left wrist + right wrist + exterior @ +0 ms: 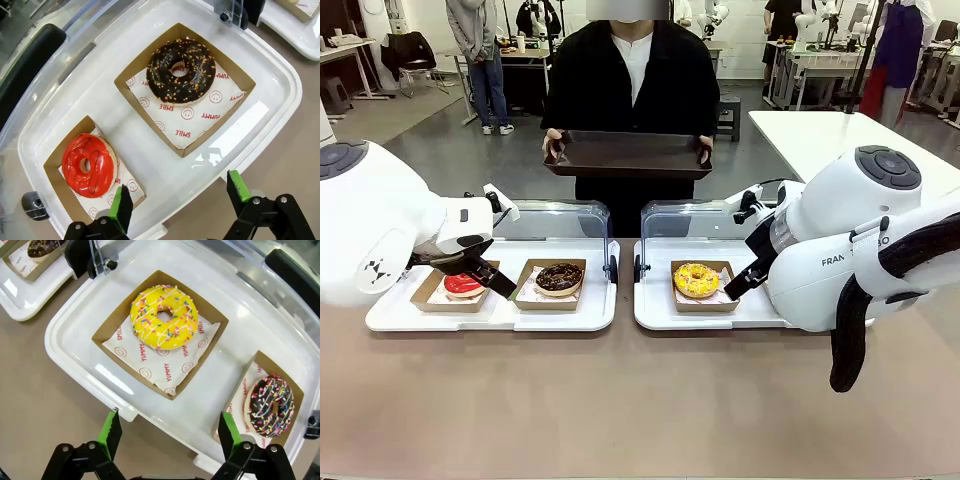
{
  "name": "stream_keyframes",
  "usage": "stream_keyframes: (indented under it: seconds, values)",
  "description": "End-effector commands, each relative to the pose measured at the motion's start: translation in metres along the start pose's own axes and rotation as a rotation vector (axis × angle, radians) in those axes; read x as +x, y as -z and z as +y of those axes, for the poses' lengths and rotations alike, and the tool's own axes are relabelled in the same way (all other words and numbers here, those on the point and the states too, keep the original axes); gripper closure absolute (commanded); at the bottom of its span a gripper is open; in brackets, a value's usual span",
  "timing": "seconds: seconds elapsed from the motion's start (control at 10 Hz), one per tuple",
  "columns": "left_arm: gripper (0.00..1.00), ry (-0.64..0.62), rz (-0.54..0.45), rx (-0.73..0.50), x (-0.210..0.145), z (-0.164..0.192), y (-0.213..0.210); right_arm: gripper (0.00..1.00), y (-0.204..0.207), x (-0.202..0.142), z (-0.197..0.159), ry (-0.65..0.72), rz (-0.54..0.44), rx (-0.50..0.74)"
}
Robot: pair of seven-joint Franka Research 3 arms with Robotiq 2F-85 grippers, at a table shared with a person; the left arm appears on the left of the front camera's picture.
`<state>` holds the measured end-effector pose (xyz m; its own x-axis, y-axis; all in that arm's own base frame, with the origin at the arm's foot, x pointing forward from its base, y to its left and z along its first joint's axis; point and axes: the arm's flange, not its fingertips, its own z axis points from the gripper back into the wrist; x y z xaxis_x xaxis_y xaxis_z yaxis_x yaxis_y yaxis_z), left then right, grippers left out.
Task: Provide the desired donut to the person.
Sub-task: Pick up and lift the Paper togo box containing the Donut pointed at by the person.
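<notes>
Broadly, a pale brown counter (pixel 620 400) runs across the front view, with the person (pixel 630 80) in a black overshirt standing at its far side. The left arm (pixel 370 225) bulks in from one side and the right arm (pixel 860 250) from the other, both bent low over the counter.

Two white plastic trays sit side by side on the counter, the left tray (pixel 380 315) and the right tray (pixel 655 315), close but not touching. Each has a clear lid (pixel 555 218) standing open along its far edge. The person holds a dark serving tray (pixel 628 155) in both hands at waist height, beyond the white trays.

Each donut lies on printed paper in its own open cardboard box. The red-glazed donut (pixel 463 285) and the chocolate donut with nut crumbs (pixel 559 278) share the left tray. The yellow sprinkled donut (pixel 696 280) sits in the right tray, and the right wrist view shows a chocolate donut with coloured sprinkles (pixel 270 405) beside it in that same tray. Which one is wanted I cannot tell.

The left fingers (pixel 121 205) stand wide apart, holding nothing, over the near rim of the left tray, with the red-glazed donut just beyond one pad. The right fingers (pixel 111 432) are likewise spread and empty, above the near edge of the right tray, facing the yellow sprinkled donut.
</notes>
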<state>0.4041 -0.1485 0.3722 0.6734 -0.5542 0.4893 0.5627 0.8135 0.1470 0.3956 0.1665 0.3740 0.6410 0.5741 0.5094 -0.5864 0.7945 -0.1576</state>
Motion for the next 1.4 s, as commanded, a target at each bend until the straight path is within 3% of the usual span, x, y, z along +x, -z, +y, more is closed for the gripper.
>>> stream_keyframes:
  seconds: [0.0, 1.3]
  values:
    - [0.0, 0.0, 0.0, 0.0, -0.0001, -0.0001, 0.0, 0.0, 0.0, 0.0, 0.0, 0.0, 0.0, 0.0]
    - [0.0, 0.0, 0.0, 0.0, -0.0001, -0.0001, 0.0, 0.0, 0.0, 0.0, 0.0, 0.0, 0.0, 0.0]
